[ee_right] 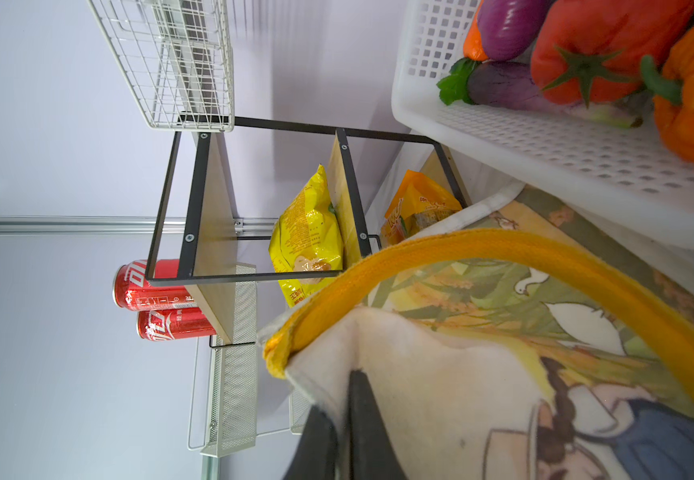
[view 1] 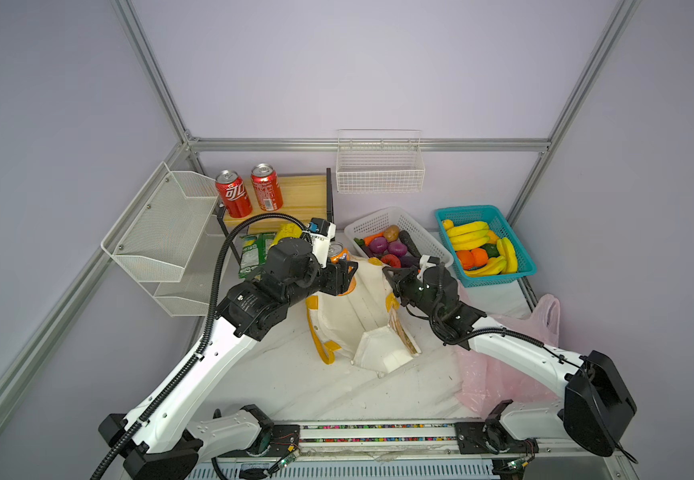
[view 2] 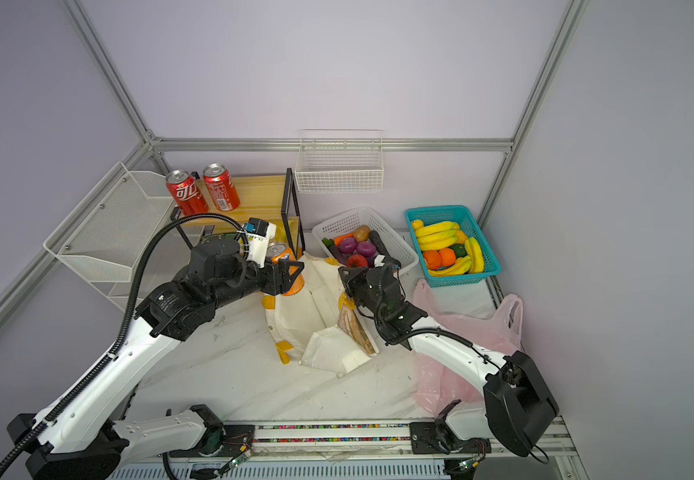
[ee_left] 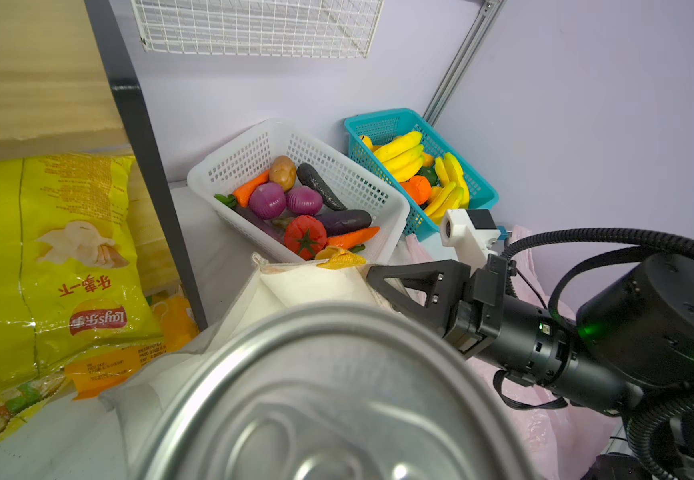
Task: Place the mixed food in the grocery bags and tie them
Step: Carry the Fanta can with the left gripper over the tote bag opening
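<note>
Table (view 1: 287, 382) centre: cream canvas tote with yellow-orange handles (view 1: 349, 316). At tote's rear-left rim: orange soda can with blue logo (view 1: 338, 254), between jaws of left gripper (view 1: 348, 276). On tote's right rim: right gripper (view 1: 387, 273), clamped. Right of tote: thin pink plastic bag (view 1: 499, 374). Behind tote: white plastic basket (view 1: 382, 220); teal plastic basket (view 1: 482, 212) to its right. Rear left: wooden shelf rack (view 1: 299, 191), two red cola cans (view 1: 233, 195) on top, large yellow crisp packet (view 1: 287, 230) beneath.
</note>
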